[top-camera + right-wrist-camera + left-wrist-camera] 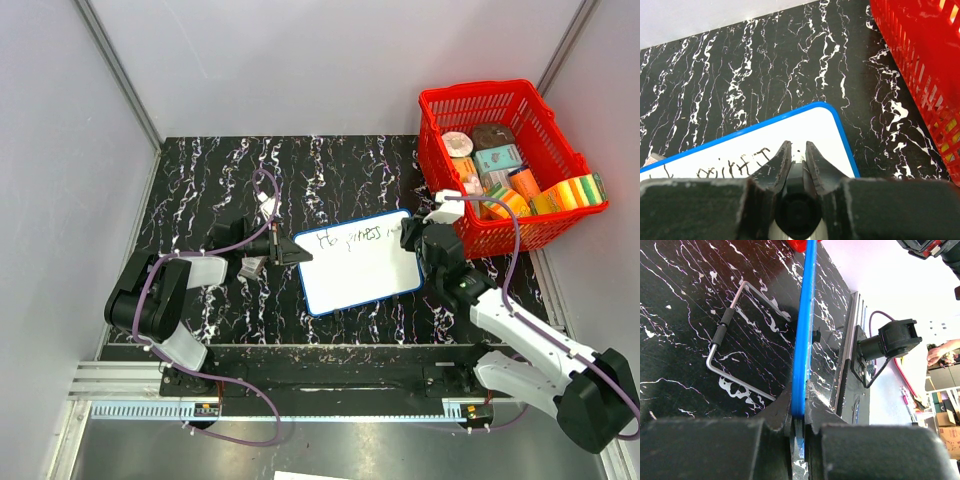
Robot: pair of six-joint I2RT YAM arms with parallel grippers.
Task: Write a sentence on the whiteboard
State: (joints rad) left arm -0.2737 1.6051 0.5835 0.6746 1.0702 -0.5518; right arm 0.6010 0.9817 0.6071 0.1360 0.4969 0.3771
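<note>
From above, the whiteboard (pixel 362 270) lies slanted on the black table (pixel 200 180), near the red basket (pixel 535 225). The sentence (pixel 350 238) runs along its top edge and looks unfinished to me. The left gripper (pixel 296 252) is at the board's left edge, and the right gripper (pixel 413 238) is over its upper right corner.

In the left wrist view, the jaws are clamped on the whiteboard's edge.

In the right wrist view, the fingers are closed on what looks like a dark marker (pixel 797 212), its tip above the last letters. The next move calls for a light touch-down, probably on the same line.

Black, white-veined marble counter (pixel 200 170). Pale grey wall panels (pixel 330 60) behind and beside counter, metal corner posts (pixel 118 70). Aluminium rail (pixel 300 375) along counter's near edge. Even light.
</note>
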